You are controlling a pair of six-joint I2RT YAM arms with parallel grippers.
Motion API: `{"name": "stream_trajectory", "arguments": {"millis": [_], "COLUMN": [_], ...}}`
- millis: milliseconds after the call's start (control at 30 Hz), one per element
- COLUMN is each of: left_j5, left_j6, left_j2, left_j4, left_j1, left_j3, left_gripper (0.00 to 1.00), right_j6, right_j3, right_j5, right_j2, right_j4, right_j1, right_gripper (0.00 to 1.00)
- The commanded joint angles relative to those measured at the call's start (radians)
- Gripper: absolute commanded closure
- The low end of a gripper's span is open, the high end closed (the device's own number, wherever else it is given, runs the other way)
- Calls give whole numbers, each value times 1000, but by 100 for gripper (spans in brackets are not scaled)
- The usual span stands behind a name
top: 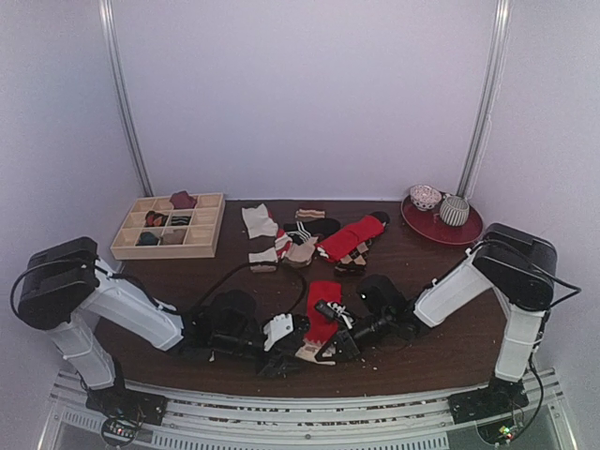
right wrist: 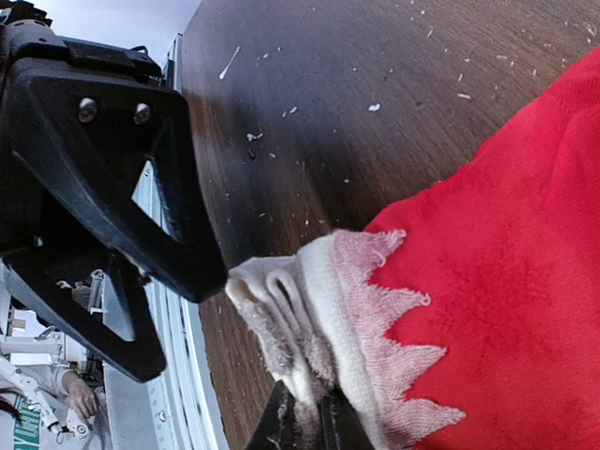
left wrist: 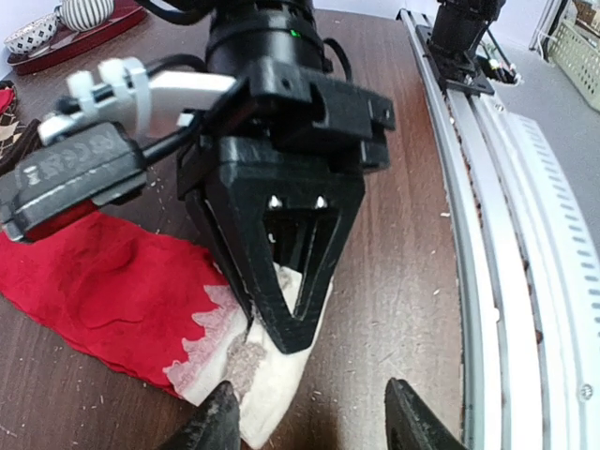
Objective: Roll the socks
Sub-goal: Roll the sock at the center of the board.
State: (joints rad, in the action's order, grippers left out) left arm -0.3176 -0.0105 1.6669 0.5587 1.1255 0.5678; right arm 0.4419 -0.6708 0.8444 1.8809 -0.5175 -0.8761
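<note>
- A dark wooden bench [top: 450,328] stands before pale walls.
- The red sock [top: 323,298] lies flat near the bench's front edge, at centre, with its cream end [right wrist: 314,309] nearest the arms' bases.
- The right tool [right wrist: 307,417] is pinched tight on that cream end, bunching it.
- The left tool [left wrist: 309,412] faces it just beside the cream end, fingers parted, gripping nothing.
- Both arms reach low and inward, forearms nearly level.
</note>
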Motion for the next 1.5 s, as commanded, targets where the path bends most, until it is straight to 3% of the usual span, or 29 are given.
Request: {"name": "stream_trajectory", "arguments": {"millis": [0, 267, 567, 800, 1033, 1100, 1333, 1467], "left_j5": [-11, -5, 31, 61, 71, 72, 85, 12], "left_j6": [72, 79, 48, 12, 4, 3, -50, -161], "left_j2": [66, 155, 198, 200, 239, 256, 301, 358], "left_j4": [106, 89, -38, -89, -131, -140, -250, -431], "left_j1": [2, 2, 2, 4, 9, 13, 16, 12], "left_j3": [39, 63, 79, 39, 56, 73, 144, 218], "left_gripper": [48, 50, 55, 66, 84, 97, 100, 100], "right_j6": [21, -11, 2, -14, -12, -9, -54, -115], "right_j3": [25, 14, 19, 12, -1, -5, -13, 18], "right_j5": [-6, 18, 65, 93, 97, 97, 92, -45], "right_j2": [83, 106, 99, 90, 86, 87, 55, -108], "right_j4": [317, 366, 349, 380, 384, 381, 388, 348], "right_j1": [7, 18, 28, 45, 48, 47, 47, 50], "right_gripper": [92, 92, 91, 91, 88, 87, 79, 68]}}
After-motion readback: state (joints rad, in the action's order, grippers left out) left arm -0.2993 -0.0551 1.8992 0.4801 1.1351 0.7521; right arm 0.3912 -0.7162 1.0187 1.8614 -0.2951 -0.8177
